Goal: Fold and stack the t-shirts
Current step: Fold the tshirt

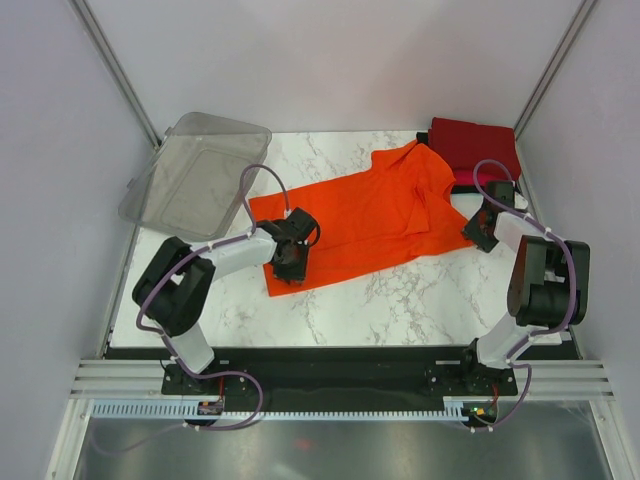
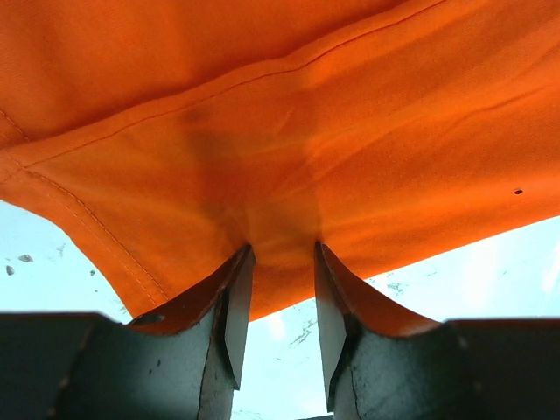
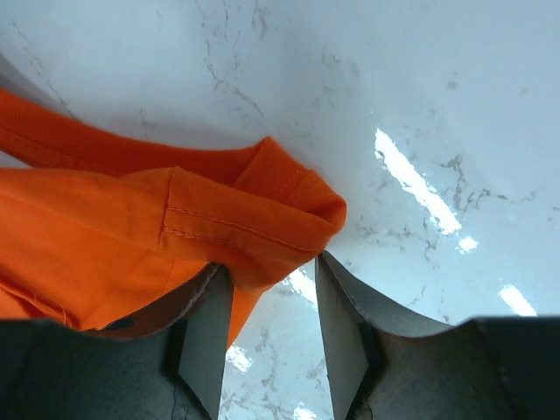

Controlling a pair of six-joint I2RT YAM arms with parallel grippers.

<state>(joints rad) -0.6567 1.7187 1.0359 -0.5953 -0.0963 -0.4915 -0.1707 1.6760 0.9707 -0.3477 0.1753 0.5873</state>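
The bright orange t-shirt point(image 1: 370, 215) lies spread and slanted across the marble table, its collar end rumpled at the back right. My left gripper point(image 1: 289, 266) is at the shirt's near left hem; in the left wrist view the orange cloth point(image 2: 280, 114) lies beneath the tips of my left gripper point(image 2: 280, 251), whose jaws stand apart. My right gripper point(image 1: 478, 232) is at the shirt's right edge, open; a folded orange corner point(image 3: 262, 219) lies at the tips of the right gripper point(image 3: 267, 262), against the left finger. A folded dark red t-shirt point(image 1: 475, 145) rests at the back right corner.
A clear plastic bin point(image 1: 195, 175) sits tilted over the table's back left corner. Bare marble point(image 1: 400, 300) runs along the front between the arms. Grey walls close in both sides, and the dark red stack stands just behind my right arm.
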